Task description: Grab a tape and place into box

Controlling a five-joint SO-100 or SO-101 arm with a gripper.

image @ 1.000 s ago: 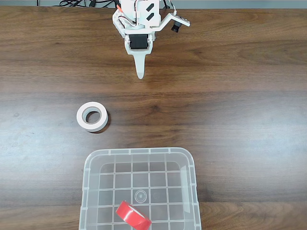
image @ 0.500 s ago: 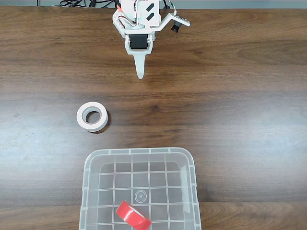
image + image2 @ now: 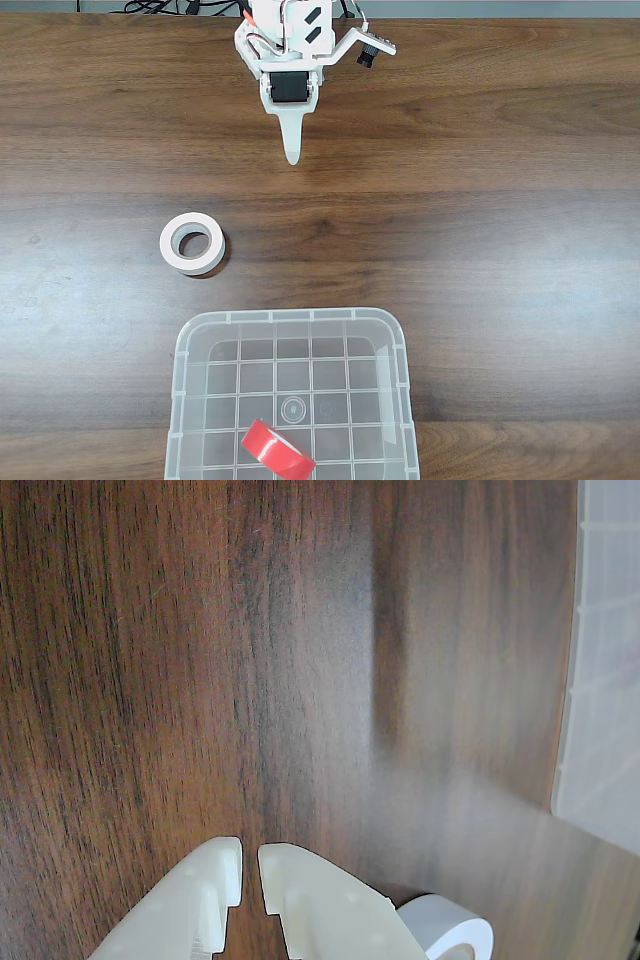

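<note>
Red tape (image 3: 278, 450) lies inside box (image 3: 292, 330), well apart from tool (image 3: 292, 152) at far bench (image 3: 500, 230) edge; tool nearly clenched, grasping nothing.

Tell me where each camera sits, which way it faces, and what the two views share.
Fixed view: above the wooden table, looking straight down; the arm enters from the top edge, tool pointing down the picture, empty; red tape lies in the box.
Wrist view: rides on the arm, looking past the tool, fingertips nearly touching, at the table.
Shared: the tool, the white roll, the box's wall, the table.
</note>
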